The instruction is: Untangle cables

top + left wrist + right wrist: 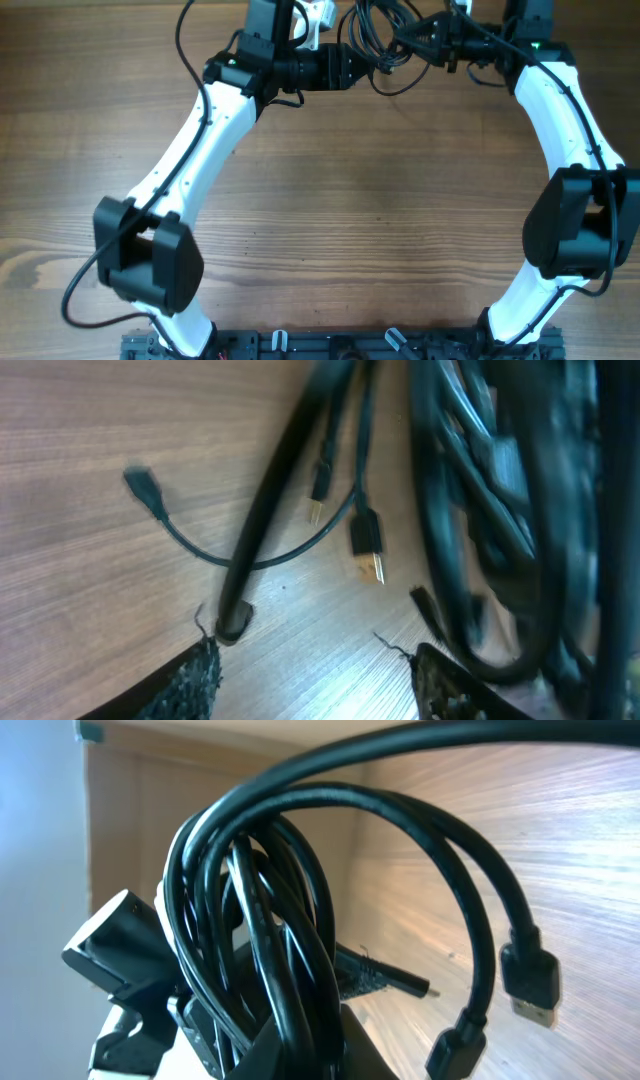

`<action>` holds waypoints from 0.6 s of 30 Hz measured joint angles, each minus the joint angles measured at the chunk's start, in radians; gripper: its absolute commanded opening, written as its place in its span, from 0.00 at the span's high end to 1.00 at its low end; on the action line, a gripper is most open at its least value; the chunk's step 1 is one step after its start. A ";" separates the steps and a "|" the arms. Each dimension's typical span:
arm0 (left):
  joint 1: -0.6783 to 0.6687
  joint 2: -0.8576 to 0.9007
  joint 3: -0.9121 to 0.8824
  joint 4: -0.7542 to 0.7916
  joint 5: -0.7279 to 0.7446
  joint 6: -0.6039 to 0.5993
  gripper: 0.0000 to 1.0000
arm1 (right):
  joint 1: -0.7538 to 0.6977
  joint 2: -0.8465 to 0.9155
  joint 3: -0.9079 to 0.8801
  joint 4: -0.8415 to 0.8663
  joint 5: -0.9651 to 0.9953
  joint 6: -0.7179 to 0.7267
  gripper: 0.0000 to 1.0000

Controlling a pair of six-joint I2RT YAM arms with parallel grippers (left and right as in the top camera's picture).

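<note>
The cables point(385, 30) are a knotted bundle of thin black cords at the far edge of the table, between my two grippers. My right gripper point(418, 40) is shut on the bundle. In the right wrist view the looped cords point(265, 920) pass through its jaws point(300, 1045), and two plug ends point(530, 982) hang free above the wood. My left gripper point(368, 62) is open just left of the bundle. In the left wrist view its fingertips point(315, 670) are spread over bare wood. Loose plug ends point(367, 547) lie ahead of them, and the bundle point(500, 510) hangs to the right.
The wooden table point(380, 200) stretches from the arms' bases at the near edge to the far edge. A thicker black rod-like cord point(270, 500) hangs in the air in front of the left fingers. The arms' own thick wires run along both arms.
</note>
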 measured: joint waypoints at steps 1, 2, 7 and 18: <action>0.000 -0.015 0.000 -0.005 0.006 0.025 0.29 | 0.000 0.001 0.000 0.036 -0.018 0.028 0.96; -0.001 -0.030 0.000 -0.008 0.009 0.041 0.28 | -0.003 0.004 0.000 0.076 -0.037 0.057 0.96; -0.001 -0.106 0.000 -0.036 0.000 0.098 0.28 | -0.014 0.042 0.000 0.240 -0.126 0.197 0.96; -0.019 -0.126 0.000 -0.034 -0.105 0.120 0.28 | -0.013 0.077 -0.002 0.640 -0.235 0.524 0.96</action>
